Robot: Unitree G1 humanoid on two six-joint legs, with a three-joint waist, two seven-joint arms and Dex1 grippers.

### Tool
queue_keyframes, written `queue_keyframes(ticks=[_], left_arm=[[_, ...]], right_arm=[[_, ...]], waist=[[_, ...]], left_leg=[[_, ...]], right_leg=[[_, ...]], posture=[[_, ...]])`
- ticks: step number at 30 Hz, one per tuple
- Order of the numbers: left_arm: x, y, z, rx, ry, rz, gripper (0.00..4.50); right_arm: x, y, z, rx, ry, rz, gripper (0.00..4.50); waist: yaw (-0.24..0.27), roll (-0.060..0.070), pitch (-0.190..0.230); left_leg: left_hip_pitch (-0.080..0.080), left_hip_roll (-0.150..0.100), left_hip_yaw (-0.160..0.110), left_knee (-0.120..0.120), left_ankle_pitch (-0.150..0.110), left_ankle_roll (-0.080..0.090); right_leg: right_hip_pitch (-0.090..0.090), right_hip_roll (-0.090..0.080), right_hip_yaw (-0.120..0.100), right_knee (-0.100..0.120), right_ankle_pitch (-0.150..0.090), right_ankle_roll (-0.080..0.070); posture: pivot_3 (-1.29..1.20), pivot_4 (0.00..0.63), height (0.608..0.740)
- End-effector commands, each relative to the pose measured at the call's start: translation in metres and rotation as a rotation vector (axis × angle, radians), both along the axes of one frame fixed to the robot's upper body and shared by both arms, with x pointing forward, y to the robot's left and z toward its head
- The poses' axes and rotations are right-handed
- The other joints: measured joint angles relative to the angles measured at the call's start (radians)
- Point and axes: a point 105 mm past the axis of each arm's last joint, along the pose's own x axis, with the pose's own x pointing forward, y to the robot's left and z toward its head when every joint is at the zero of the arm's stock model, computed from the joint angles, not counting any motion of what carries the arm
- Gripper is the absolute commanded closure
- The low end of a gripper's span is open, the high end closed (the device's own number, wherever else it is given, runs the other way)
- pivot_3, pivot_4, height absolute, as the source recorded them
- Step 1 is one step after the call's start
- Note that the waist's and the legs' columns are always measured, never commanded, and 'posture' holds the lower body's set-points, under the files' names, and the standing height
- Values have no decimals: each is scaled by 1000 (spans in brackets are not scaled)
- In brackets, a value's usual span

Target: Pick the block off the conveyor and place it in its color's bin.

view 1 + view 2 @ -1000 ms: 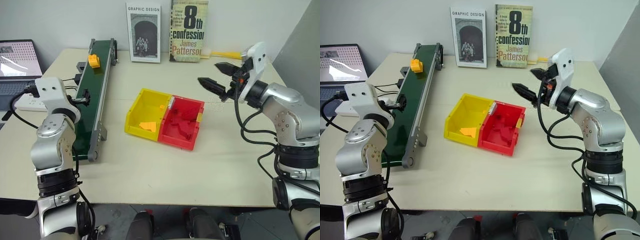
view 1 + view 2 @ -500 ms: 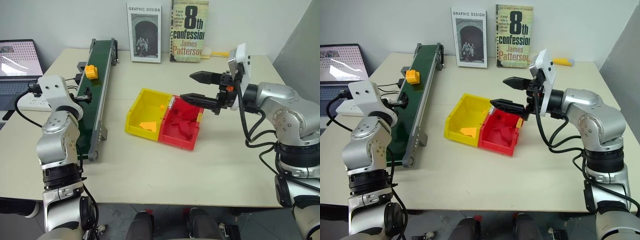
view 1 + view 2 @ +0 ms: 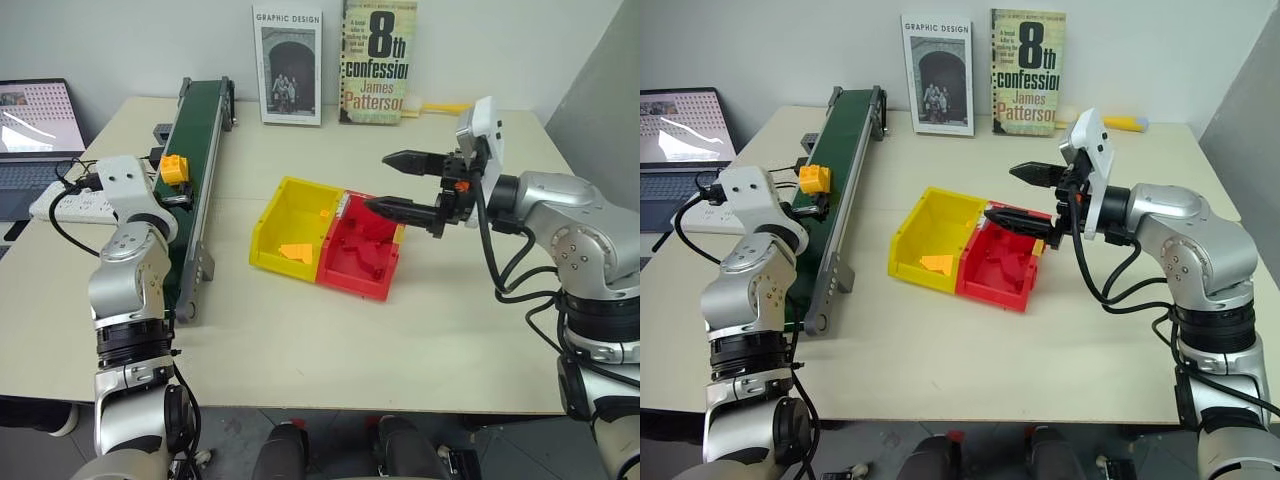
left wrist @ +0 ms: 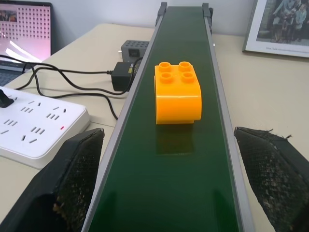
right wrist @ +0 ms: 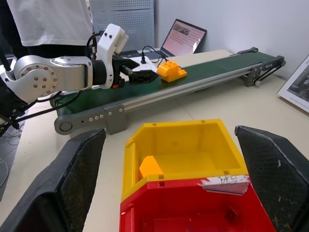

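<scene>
The yellow-orange block (image 3: pixel 174 168) sits on the dark green conveyor (image 3: pixel 195 130), about halfway along it. My left gripper (image 4: pixel 168 140) is open and level over the belt, one finger outside each silver rail. The block (image 4: pixel 177 93) stands a short way ahead of its fingertips, untouched. My right gripper (image 3: pixel 377 181) is open and empty. It hovers by the right side of the red bin (image 3: pixel 365 255) and points toward the conveyor. A flat pale-orange wedge (image 3: pixel 295 251) lies in the yellow bin.
A laptop (image 3: pixel 30 120) and a white power strip (image 4: pixel 34 121) with cables lie left of the conveyor. Two books (image 3: pixel 378 60) lean on the back wall. A person in a white shirt (image 5: pixel 48 19) stands beyond the conveyor's near end.
The block has ridden down the belt toward my left gripper. My right gripper swung from the table's right side to the red bin's right side. The left hand edged slightly forward along the belt.
</scene>
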Motion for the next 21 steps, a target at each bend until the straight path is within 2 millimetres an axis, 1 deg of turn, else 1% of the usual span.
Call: queue_keyframes(ticks=[1,5,7,8,11,12,14,15,21], left_arm=[[1,2,20,16,-65,10,8],[2,2,20,10,-65,7,8],[2,1,18,-7,-61,-5,347],[1,1,16,-9,-53,-11,445],[0,1,13,-13,-40,-10,1090],[-1,1,12,-16,-38,-7,1171],[-2,2,11,-29,-34,5,1588],[-3,2,10,-39,-31,10,1699],[-6,-7,9,-68,-21,0,2947]], right_arm=[[-7,-1,11,12,-50,9,0],[-7,-2,13,13,-51,6,0],[-7,-2,14,15,-50,6,0],[-7,-3,14,18,-49,5,0],[-6,-3,16,21,-50,3,0],[-6,-3,16,21,-52,2,0],[-5,-4,17,22,-54,-2,0],[-5,-4,17,24,-55,-4,0],[-4,-5,18,23,-58,-12,0]], waist=[[0,0,0],[0,0,0],[0,0,0],[0,0,0],[0,0,0],[0,0,0],[0,0,0],[0,0,0],[1,0,0]], left_leg=[[0,0,0,0,0,0],[0,0,0,0,0,0],[0,0,0,0,0,0],[0,0,0,0,0,0],[0,0,0,0,0,0],[0,0,0,0,0,0],[0,0,0,0,0,0],[0,0,0,0,0,0],[0,0,0,0,0,0]], right_leg=[[0,0,0,0,0,0],[0,0,0,0,0,0],[0,0,0,0,0,0],[0,0,0,0,0,0],[0,0,0,0,0,0],[0,0,0,0,0,0],[0,0,0,0,0,0],[0,0,0,0,0,0],[0,0,0,0,0,0]], posture=[[0,150,740],[0,150,740],[0,150,740],[0,150,740],[0,150,740],[0,150,740],[0,150,740],[0,150,740],[0,150,740]])
